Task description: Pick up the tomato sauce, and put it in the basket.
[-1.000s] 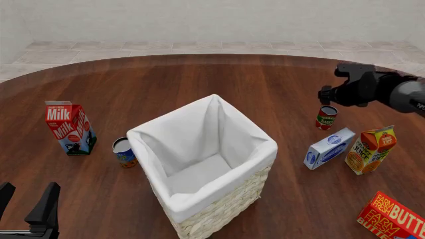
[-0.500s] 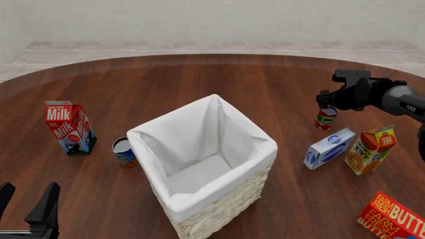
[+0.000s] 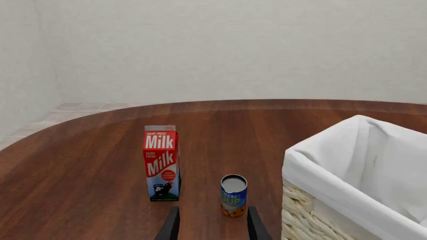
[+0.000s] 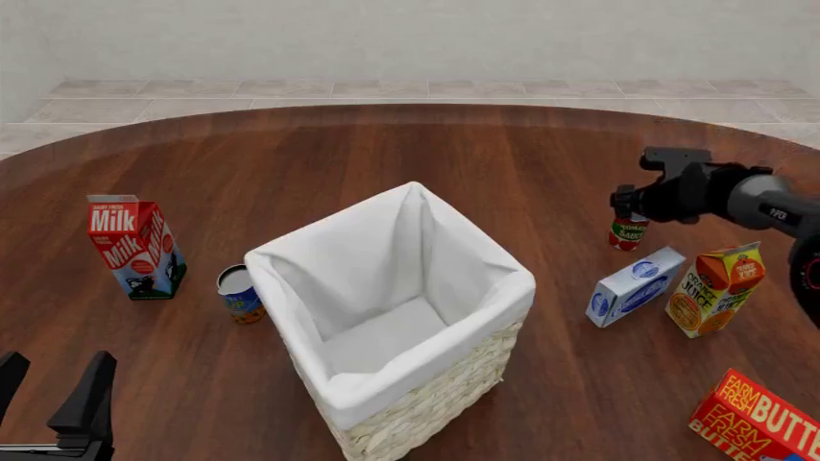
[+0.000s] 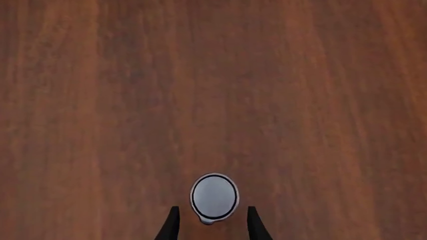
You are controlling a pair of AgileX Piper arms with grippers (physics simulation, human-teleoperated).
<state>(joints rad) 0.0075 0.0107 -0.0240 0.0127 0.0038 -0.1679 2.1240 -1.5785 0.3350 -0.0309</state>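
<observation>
As you scan the front view from its left edge, your left gripper point(image 4: 52, 403) rests low at the near corner, its two dark fingers spread apart with nothing between them. Just beyond it stands an upright milk carton point(image 4: 134, 247), and to its right a blue-and-orange labelled can point(image 4: 238, 294), also upright, sits just beside the left wall of the basket point(image 4: 423, 408). The basket occupies the middle of the wooden table point(image 4: 384, 158), its white cloth lining folded over the rim.

Farther right, and well apart from the basket, the tomato sauce point(image 4: 628, 232) stands upright on the table, long axis vertical and silver-grey top facing up. Your right gripper point(image 4: 631, 204) hangs directly above it, pointing down, and covers the top of the can in the front view. In the right wrist view the round top of the can point(image 5: 214, 196) lies just ahead of the two fingertips point(image 5: 172, 222), centred on the gap between them; the jaws are spread wider than the can and do not touch it.

Near the can on the side toward you lies a blue-and-white box point(image 4: 636, 286) on its side, and to the right of that an orange juice carton point(image 4: 715, 288) stands upright. A red butter box point(image 4: 756, 418) lies at the near right corner.
</observation>
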